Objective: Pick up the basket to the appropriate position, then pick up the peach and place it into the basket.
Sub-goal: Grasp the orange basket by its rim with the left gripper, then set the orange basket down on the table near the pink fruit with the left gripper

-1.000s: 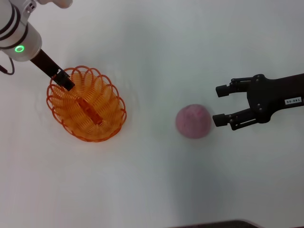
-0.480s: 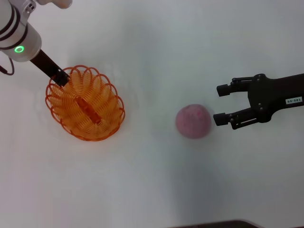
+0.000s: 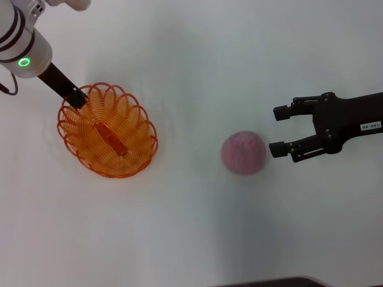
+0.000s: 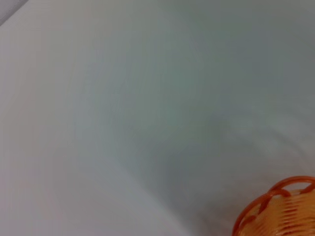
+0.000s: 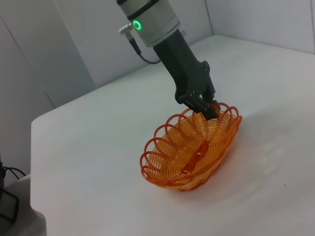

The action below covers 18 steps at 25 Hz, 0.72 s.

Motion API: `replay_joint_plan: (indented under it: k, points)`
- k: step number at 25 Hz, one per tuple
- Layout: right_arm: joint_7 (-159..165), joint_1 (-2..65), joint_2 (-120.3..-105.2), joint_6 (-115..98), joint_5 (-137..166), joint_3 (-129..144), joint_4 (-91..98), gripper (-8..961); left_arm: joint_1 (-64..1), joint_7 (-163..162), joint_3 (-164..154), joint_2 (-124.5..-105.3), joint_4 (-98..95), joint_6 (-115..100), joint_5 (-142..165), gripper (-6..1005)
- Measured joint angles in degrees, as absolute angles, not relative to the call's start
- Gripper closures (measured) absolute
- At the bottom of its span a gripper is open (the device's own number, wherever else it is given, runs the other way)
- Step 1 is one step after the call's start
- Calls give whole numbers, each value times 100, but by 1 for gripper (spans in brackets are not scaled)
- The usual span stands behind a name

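Basket [image 3: 108, 131] sits on the white table [image 3: 197, 66] at your left, its far rim pinched by the left gripper [image 3: 76, 98] (fingers closed on the scalloped edge). Peach [image 3: 243, 153] lies well apart on the table, just beside the right gripper [image 3: 279, 130], whose jaws gape wide and hold nothing.
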<state>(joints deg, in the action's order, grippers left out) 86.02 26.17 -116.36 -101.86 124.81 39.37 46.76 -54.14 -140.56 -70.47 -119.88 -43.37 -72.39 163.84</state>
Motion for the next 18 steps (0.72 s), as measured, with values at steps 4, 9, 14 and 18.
replay_joint_plan:
  k: [4,9,14,18]
  points:
    - [8596,2616,-11636,-10186,12463,3937,4676,4,-5414,-14066,-7049,-11988,-4337,-7258,16384,858]
    - [8567,2622,-11636,-10173,12462,3928,4666,6,-5414,-14071,-6852,-11994,-4385,-7397,16379,869]
    - [8560,2628,-11636,-10164,12462,3928,4663,8,-5401,-13979,-6058,-12128,-4966,-8127,16368,889]
    - [8552,2628,-11636,-10134,12463,3929,4673,10,-5358,-13933,-5657,-12194,-5524,-8776,16317,904]
